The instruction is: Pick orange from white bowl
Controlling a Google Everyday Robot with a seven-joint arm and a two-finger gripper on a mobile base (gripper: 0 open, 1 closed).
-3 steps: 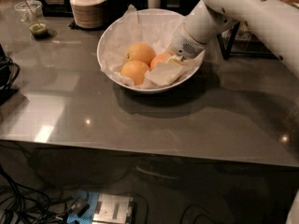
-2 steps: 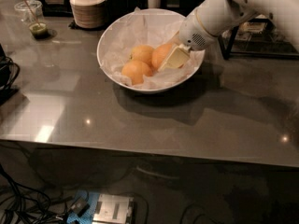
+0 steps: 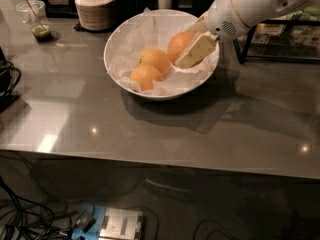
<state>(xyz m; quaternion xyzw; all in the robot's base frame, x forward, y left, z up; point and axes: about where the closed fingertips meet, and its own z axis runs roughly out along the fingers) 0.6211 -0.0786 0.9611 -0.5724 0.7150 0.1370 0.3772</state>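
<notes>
The white bowl [image 3: 114, 40], lined with crinkled white paper, stands on the grey table at the back middle. My gripper [image 3: 184, 48] comes in from the upper right and is shut on an orange [image 3: 178, 44], holding it over the bowl's right side, a little above the paper. One cream fingertip [image 3: 196, 52] lies across the orange's front; the other finger is hidden behind it. Two more oranges lie in the bowl to the left: one [image 3: 157, 60] with a small dark spot at its left edge, and one [image 3: 145, 77] in front of it.
A stack of small beige bowls [image 3: 94, 8] stands behind the bowl at the left. A plastic cup [image 3: 34, 20] with green residue and a stick is at the far left. Dark containers line the back edge. A black rack [image 3: 280, 39] stands right. Cables hang at the left edge.
My gripper has risen and moved back from low in the bowl's right side, and the orange between its fingers has come up off the paper with it.
</notes>
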